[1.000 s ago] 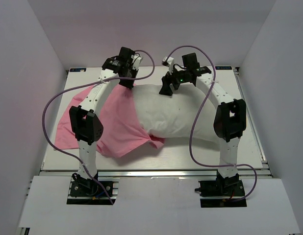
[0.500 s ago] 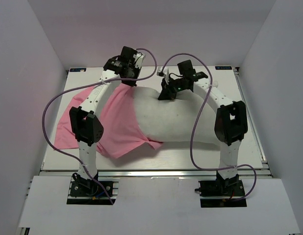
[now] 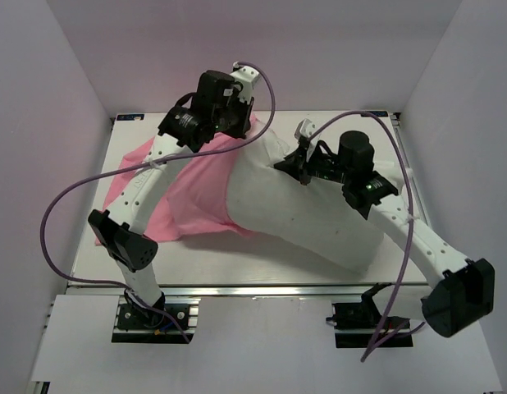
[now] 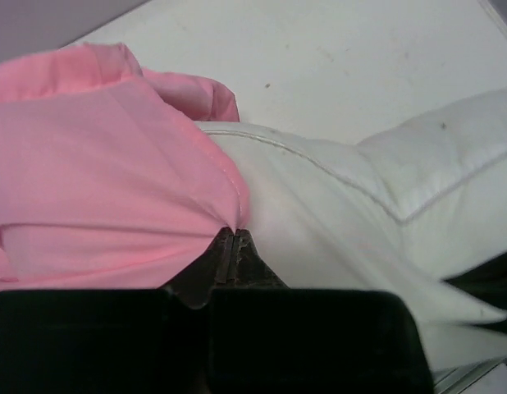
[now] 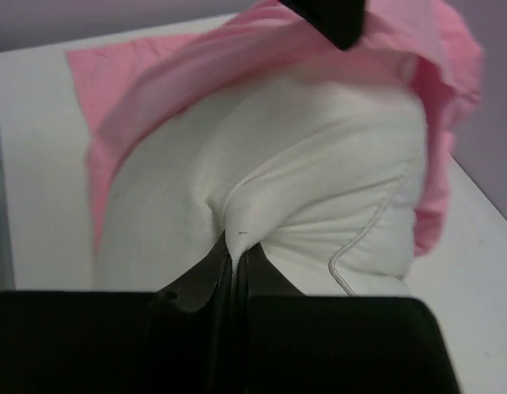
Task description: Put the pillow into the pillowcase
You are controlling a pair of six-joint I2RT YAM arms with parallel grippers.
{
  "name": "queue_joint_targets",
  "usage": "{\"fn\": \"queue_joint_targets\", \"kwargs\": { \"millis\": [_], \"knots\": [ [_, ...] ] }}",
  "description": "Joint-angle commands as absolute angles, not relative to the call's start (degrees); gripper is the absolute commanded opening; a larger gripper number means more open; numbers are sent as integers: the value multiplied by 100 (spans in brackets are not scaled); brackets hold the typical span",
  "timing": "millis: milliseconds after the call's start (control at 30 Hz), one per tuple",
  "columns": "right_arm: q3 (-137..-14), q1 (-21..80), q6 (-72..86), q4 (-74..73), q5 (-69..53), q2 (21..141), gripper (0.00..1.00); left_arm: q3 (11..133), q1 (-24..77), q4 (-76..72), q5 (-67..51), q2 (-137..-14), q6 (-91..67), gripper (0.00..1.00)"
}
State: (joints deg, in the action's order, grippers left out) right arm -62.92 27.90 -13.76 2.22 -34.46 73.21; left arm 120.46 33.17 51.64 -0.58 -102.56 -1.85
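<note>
Top view: your pillow [image 3: 311, 217] is held up slanted above the table [image 3: 237, 264], its left end covered by the pink pillowcase [image 3: 188, 190]. Left wrist view: your left gripper [image 4: 235, 246] is clenched on the pillowcase hem (white pillow just beside). Right wrist view: your right gripper [image 5: 235, 256] pinches a pillow fold.

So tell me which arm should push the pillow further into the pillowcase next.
Right, probably. The right hand is shut on a pinch of the pillow, so it can drive it leftward. The left hand is clamped on the pillowcase hem, holding the opening.
</note>
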Motion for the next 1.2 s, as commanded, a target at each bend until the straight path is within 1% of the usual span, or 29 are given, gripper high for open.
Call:
{"fn": "queue_joint_targets", "kwargs": {
  "millis": [0, 67, 100, 167, 267, 300, 333, 367, 400, 433, 467, 533, 567, 633, 667, 733, 767, 867, 1000, 1100, 1167],
  "knots": [
    [-6030, 3190, -968, 1511, -4112, 6777, 0, 12006, 3436, 4360, -483, -9844, -535, 0],
    [-5828, 3356, -818, 1845, -4140, 6618, 0, 11953, 3480, 4307, -676, -9712, -598, 0],
    [-5662, 3418, -626, 1941, -3774, 6609, 0, 11910, 3550, 4237, -781, -9660, -659, 0],
    [-5529, 3524, -458, 2309, -3412, 6732, 0, 11682, 3682, 4167, -1177, -9459, -633, 0],
    [-5265, 3594, -28, 3204, -2481, 7065, 0, 11234, 4068, 3955, -1336, -9203, -589, 0],
    [-5291, 3586, 226, 3356, -1843, 7197, 0, 11137, 4243, 3955, -1319, -9167, -632, 0],
    [-5343, 3586, 472, 3418, -1593, 7442, 0, 11049, 4323, 3981, -1240, -9132, -668, 0],
    [-5431, 3595, 518, 3393, -1443, 7549, 0, 10622, 4368, 3921, -1196, -9062, -764, 0],
    [-5519, 3595, 545, 3018, -1328, 7619, 0, 10313, 4403, 3598, -1195, -8800, -921, 0],
    [-5554, 3595, 510, 2815, -1397, 7620, 0, 10005, 4403, 3438, -1187, -8650, -975, 0],
    [-5502, 3586, 484, 2647, -1476, 7559, 0, 9532, 4403, 3297, -838, -8509, -1115, 0],
    [-5257, 3595, 483, 2068, -1652, 7235, 25, 9212, 4403, 3068, -441, -8201, -1160, 0],
    [-5178, 3595, 597, 1848, -1583, 7103, 39, 9115, 4403, 3024, -91, -8157, -1204, 0],
    [-4836, 3586, 790, 1381, -1188, 6613, 54, 9035, 4403, 3076, 306, -8182, -1204, 0],
    [-4730, 3586, 991, 1275, -1004, 6444, 64, 9026, 4403, 3111, 490, -8217, -1178, 0],
    [-4571, 3586, 1063, 1012, -529, 5980, 72, 9017, 4403, 3146, 658, -8305, -1178, 0],
    [-4492, 3577, 1124, 932, -362, 5863, 79, 9035, 4403, 3164, 755, -8340, -1178, 0],
    [-4587, 3455, 1317, 721, -27, 5669, 89, 9097, 4395, 3208, 1036, -8341, -1213, 0],
    [-5253, 3305, 1125, 379, -972, 6221, 89, 9027, 4403, 3041, 1178, -8218, -1274, 0],
    [-5755, 3261, 1099, 246, -1238, 7098, 89, 9044, 4403, 2988, 1300, -8174, -1274, 0],
    [-5975, 3217, 1142, 272, -1449, 7469, 89, 9088, 4395, 2988, 1362, -8174, -1248, 0]
  ]
}}
